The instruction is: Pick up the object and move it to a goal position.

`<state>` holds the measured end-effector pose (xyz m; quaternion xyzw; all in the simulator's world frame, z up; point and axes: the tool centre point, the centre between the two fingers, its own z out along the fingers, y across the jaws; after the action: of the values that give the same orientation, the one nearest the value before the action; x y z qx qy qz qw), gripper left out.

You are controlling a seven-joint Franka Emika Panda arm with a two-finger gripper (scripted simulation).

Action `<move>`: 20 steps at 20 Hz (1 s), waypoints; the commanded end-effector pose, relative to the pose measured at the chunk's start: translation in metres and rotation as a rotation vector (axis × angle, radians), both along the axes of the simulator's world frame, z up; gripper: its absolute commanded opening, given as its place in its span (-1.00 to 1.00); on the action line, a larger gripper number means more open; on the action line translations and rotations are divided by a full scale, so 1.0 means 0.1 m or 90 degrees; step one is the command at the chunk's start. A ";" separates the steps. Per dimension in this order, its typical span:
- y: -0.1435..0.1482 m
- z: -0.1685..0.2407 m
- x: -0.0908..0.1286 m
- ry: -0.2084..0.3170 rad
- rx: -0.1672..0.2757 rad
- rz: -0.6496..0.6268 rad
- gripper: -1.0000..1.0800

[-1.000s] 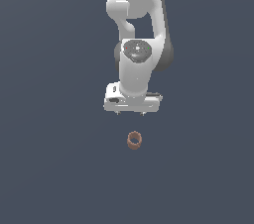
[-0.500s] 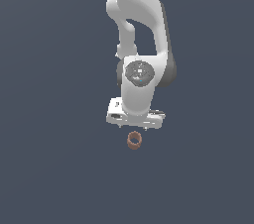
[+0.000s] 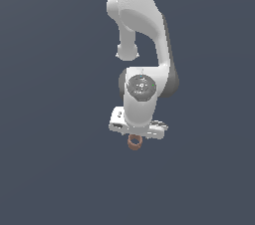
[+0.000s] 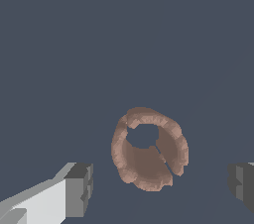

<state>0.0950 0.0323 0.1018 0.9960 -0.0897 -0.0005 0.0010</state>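
Note:
The object is a small reddish-brown hollow ring (image 3: 133,143) lying on the dark grey floor. In the exterior view it shows just under the white gripper (image 3: 135,137), partly hidden by the hand. In the wrist view the ring (image 4: 149,149) lies between the two fingertips (image 4: 79,190), which stand wide apart on either side and do not touch it. The gripper (image 4: 161,186) is open and holds nothing.
The white arm (image 3: 142,30) rises above the gripper in the exterior view. Only the plain dark grey floor (image 3: 50,169) shows around the ring.
The arm has lowered the gripper toward the ring. A second ago it hung well above the ring; now the hand is right over it. The ring has not moved.

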 end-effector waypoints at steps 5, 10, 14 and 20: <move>0.01 -0.03 0.02 0.000 0.001 -0.004 0.92; 0.01 -0.17 0.02 0.000 0.001 -0.004 0.92; 0.01 -0.39 0.02 -0.001 0.001 -0.005 0.92; 0.01 -0.54 0.02 -0.001 0.001 -0.005 0.92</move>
<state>0.0962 0.0333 0.0489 0.9956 -0.0939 -0.0011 0.0002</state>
